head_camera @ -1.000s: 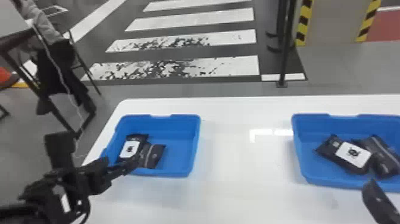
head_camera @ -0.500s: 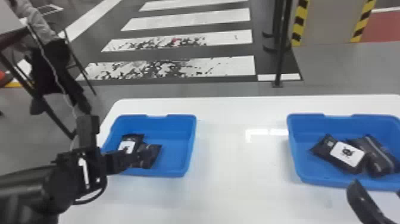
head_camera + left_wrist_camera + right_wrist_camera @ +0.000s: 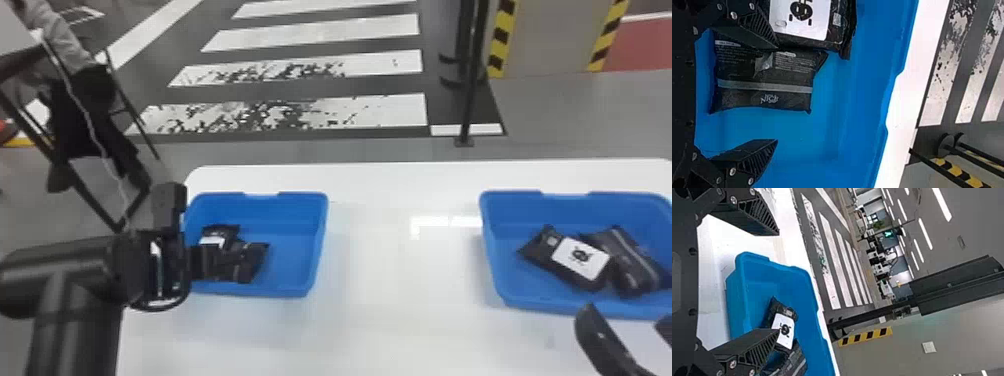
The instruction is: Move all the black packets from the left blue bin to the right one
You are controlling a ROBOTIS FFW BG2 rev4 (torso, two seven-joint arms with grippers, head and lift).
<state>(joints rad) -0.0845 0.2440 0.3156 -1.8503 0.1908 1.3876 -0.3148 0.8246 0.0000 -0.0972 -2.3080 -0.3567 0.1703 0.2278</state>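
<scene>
In the head view the left arm [image 3: 60, 265] comes in at 8 o'clock, one thick black segment rising from the bottom edge and the next running level toward 3 o'clock. It leads to the left wrist [image 3: 170, 267], where an upright black block stands toward 12 o'clock and a dark cable loops round toward 6 o'clock. The left tool [image 3: 225, 261] points to 3 o'clock. In the left wrist view its two fingers [image 3: 756, 29] stand wide apart, their ribbed pads facing each other across a black pack.

The right tool [image 3: 625, 316] sits at 4 o'clock in the head view, its nearer finger slanting toward 11 o'clock. In the right wrist view its fingers [image 3: 756, 215] are likewise spread wide, tips well apart.
</scene>
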